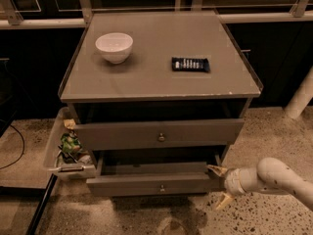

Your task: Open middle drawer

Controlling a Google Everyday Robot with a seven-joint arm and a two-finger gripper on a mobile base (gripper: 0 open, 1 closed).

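Two fingers (215,170) splayed (gripper (219,185) low, arm (279,177) level from right) by middle drawer (132,185).

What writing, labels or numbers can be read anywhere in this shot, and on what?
Dark packet on the cabinet top: white marks, too blurred to read.
Wrappers in the side bin: print too small to read.
Bowl, and the hand low by the cabinet's front right corner: no text seen.
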